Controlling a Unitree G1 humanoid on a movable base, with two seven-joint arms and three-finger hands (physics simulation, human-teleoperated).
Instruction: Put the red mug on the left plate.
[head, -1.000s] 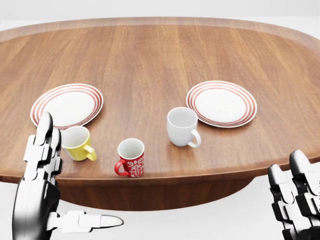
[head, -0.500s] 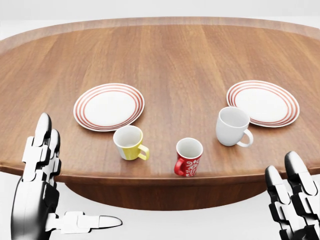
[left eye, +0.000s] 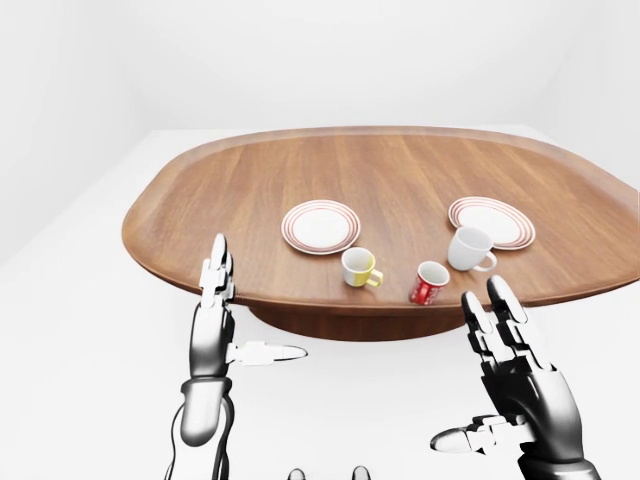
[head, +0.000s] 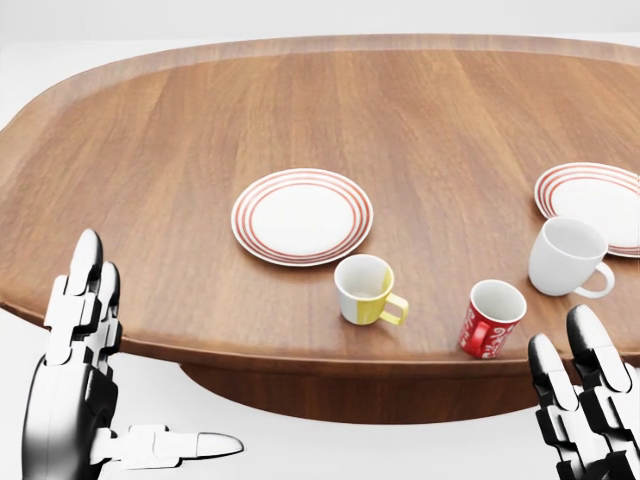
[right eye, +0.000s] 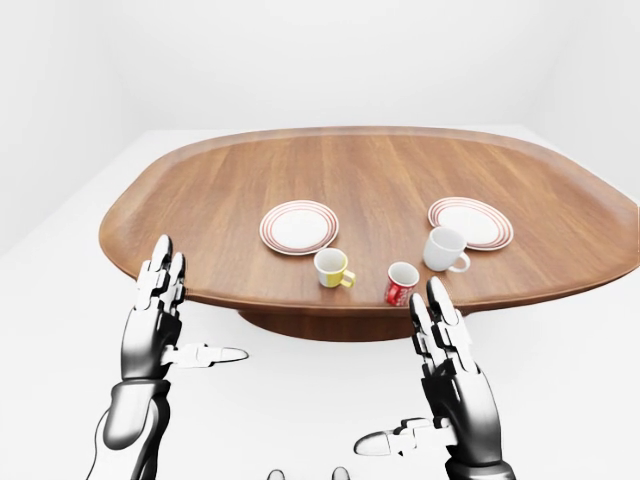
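Standing by stage: nothing grasped, nothing moved onto a plate yet.
Red mug (head: 492, 317): upright on the tabletop (head: 300, 110) close to its near edge, at the lower right of the head view, handle toward the view's left; between the yellow mug (head: 365, 289) and the white mug (head: 565, 257), touching neither.
Left plate (head: 302, 215): red-ringed, bare, up and to the left of the red mug, just beyond the yellow mug; well apart from the red mug.
Right plate (head: 592, 205): cut by the right edge of the head view, just beyond the white mug.
Left hand (head: 85, 375): raised off the tabletop edge at lower left, fingers straight up and thumb stretched sideways, spread and empty.
Right hand (right eye: 455, 385): likewise spread and empty, fingertips just below the red mug in the eye views, not touching it.
Done: nothing visible.
Left: reaching for the red mug, likely with the right hand as the nearer one; closing round it; lifting; carrying past the yellow mug; setting down on the left plate.
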